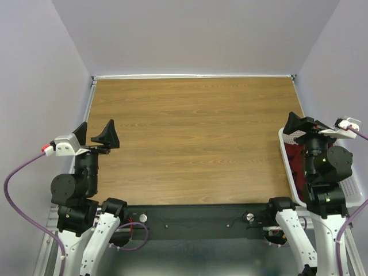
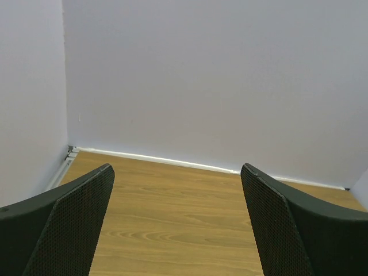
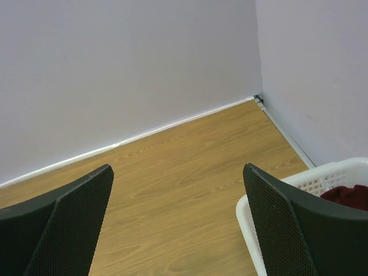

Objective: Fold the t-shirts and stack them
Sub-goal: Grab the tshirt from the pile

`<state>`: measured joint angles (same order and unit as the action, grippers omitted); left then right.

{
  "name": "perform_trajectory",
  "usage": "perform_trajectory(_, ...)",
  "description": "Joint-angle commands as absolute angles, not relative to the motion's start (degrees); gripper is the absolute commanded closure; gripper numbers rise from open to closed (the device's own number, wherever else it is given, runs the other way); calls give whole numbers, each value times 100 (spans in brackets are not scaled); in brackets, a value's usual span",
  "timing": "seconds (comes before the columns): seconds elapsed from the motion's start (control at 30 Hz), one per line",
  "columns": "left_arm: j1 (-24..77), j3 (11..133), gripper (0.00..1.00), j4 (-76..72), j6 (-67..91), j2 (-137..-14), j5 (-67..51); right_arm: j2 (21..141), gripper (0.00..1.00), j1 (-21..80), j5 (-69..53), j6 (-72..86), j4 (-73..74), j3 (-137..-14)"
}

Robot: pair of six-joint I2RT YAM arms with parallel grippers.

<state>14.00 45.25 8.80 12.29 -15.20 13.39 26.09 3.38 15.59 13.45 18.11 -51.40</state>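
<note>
Hovering at the left edge of the surface (image 1: 195, 138), near the front-left corner, the left arm (image 1: 75, 187) carries nothing. The left jaws stand wide apart; both mesh-textured black fingers (image 2: 72, 221) frame bare wood grain and the back wall (image 2: 213, 80) in the left wrist view, with nothing between them.

The right arm (image 1: 325, 172) is raised at the right edge of the surface, above the white mesh basket (image 1: 286, 146). The right jaws are also spread wide and hold nothing; in the right wrist view the wood and the back-right corner show between the fingers (image 3: 69, 224).

The basket sits along the right edge, toward the front-right corner, its long side running parallel to that edge. Much of it is hidden by the right arm in the top view.

T-shirt (image 1: 295, 160): one piece of maroon cloth seen, bunched inside the basket. Only a small patch shows past the arm from above, and a rumpled corner (image 3: 349, 195) shows just behind the basket rim (image 3: 322, 172) in the right wrist view. Not touched by either arm. Cannot tell how much cloth the basket holds, nor whether it is more than one shirt.

A purple cable (image 1: 17, 178) loops from the left wrist down past the base.
</note>
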Motion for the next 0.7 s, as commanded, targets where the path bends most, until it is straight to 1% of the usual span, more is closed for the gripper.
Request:
perform_trajectory(0.0,1415,4351,1,668,1292,-1608,1187,2628,0,369,1740,1406,1925,-4984)
perform_trajectory(0.2,1424,3859,1,334,1388,-1766,932,2865,0,378,1477,2029,1925,-4852)
perform_trajectory(0.4,1424,3368,1,238,1617,-1758,633,3295,0,369,2144,2654,1925,-4685)
perform_trajectory(0.53,1476,3103,1,246,1600,-1503,545,4032,0,369,2153,2558,1960,-4842)
perform_trajectory(0.57,1503,3111,1,263,1608,-1433,597,4417,0,378,2345,2610,2030,-4956)
perform_trajectory(0.63,1626,3068,1,211,1600,-1380,615,4814,0,369,2766,2776,2170,-5106)
perform_trajectory(0.67,1652,3050,1,176,1591,-1345,615,5051,0,369,3212,2847,2223,-5159)
